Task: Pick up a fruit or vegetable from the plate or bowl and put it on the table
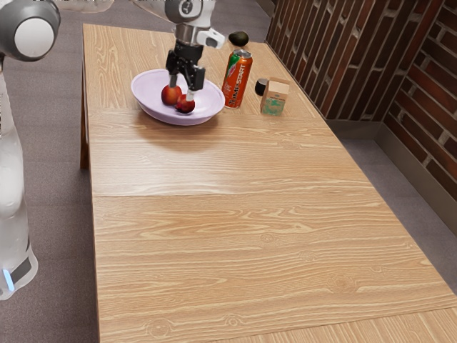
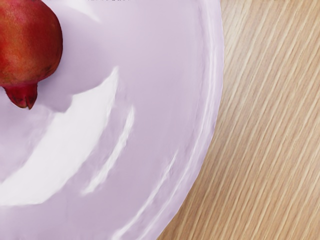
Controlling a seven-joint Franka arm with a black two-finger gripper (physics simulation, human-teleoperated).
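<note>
My gripper (image 1: 182,88) is over the pale purple plate (image 1: 150,107) in the exterior view, its two fingers apart and pointing down. Two red fruits lie on the plate: a larger orange-red one (image 1: 171,95) by the finger on the exterior view's left, and a darker red one (image 1: 186,105) just below the other finger. Neither is seen clasped from two sides. In the wrist view a pomegranate (image 2: 30,42) with a pointed crown rests on the plate (image 2: 155,105), whose rim curves beside it.
An orange can (image 1: 238,82) stands close to the plate's rim, with a dark round object on a stand or glass (image 1: 238,38) behind it. Farther over are a small dark cup (image 1: 261,87) and a brown carton (image 1: 275,97). The wooden table (image 1: 228,236) stretches toward the camera.
</note>
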